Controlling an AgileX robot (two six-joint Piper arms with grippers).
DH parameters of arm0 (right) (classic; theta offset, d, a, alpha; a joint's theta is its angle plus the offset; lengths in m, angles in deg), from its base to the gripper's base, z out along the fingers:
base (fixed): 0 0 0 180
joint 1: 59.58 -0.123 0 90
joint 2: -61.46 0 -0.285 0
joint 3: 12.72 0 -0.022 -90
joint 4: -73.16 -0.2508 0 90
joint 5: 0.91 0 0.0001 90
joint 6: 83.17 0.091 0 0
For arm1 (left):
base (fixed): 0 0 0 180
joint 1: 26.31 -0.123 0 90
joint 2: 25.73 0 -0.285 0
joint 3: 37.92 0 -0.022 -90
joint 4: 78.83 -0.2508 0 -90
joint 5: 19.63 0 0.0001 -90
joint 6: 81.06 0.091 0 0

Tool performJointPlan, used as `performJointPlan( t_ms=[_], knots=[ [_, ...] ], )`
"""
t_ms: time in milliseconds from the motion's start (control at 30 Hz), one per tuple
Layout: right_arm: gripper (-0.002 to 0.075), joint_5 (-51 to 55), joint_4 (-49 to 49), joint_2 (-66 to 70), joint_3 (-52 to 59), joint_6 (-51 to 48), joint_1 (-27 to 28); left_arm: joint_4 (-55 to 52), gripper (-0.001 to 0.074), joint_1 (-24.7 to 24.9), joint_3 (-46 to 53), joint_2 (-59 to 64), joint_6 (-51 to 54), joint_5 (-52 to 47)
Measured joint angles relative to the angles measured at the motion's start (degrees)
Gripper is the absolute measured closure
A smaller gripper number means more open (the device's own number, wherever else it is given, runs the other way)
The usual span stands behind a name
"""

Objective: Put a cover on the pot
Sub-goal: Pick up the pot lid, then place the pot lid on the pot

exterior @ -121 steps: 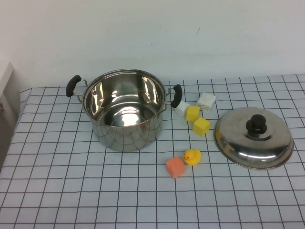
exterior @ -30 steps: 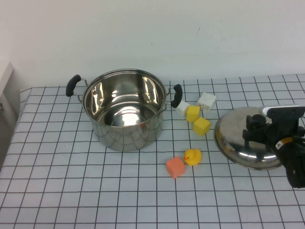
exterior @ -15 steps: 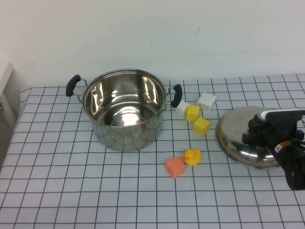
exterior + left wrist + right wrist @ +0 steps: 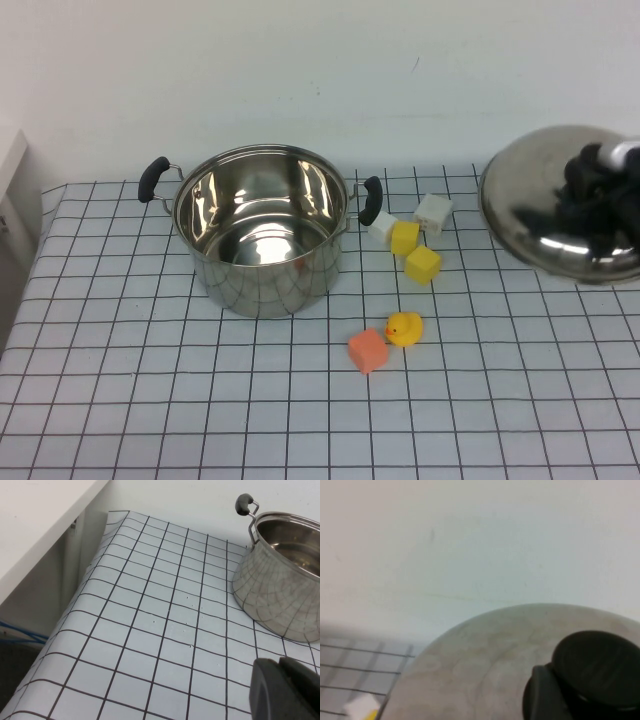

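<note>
Right tool (image 4: 600, 200) black, white patch; left tool (image 4: 285, 690) dark grey.
</note>
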Motion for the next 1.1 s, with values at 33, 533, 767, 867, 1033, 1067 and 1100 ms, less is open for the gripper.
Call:
performJointPlan(
  t_ms=[33, 533, 767, 867, 1033, 1067, 1100],
  knots=[
    [0.0375, 3.53, 1.91, -3.5, 0.28, 1.69, 0.0, 0.0, 0.0735, 0.0, 0.0, 0.0, 0.0, 0.0],
    [0.0375, 20.62, 50.11, -11.78, -19.08, 43.27, -10.76, 0.0, 0.0735, 0.0, 0.0, 0.0, 0.0, 0.0],
    [0.0375, 28.93, 56.23, 3.1, -39.24, 47.9, -18.44, 0.0, 0.0735, 0.0, 0.0, 0.0, 0.0, 0.0],
    [0.0375, 31.07, 58.97, 10.45, -47.4, 52.27, -20.22, 0.0, 0.0735, 0.0, 0.0, 0.0, 0.0, 0.0],
    [0.0375, 31.51, 63.33, 20.87, -59.3, 61.9, -21.67, 0.0, 0.0735, 0.0, 0.0, 0.0, 0.0, 0.0],
    [0.0375, 31.6, 64.31, 22.92, -61.41, 63.57, -21.71, 0.0, 0.0735, 0.0, 0.0, 0.0, 0.0, 0.0],
    [0.0375, 31.6, 65.13, 24.82, -63.01, 64.71, -21.81, 0.0, 0.0735, 0.0, 0.0, 0.0, 0.0, 0.0]
  ],
)
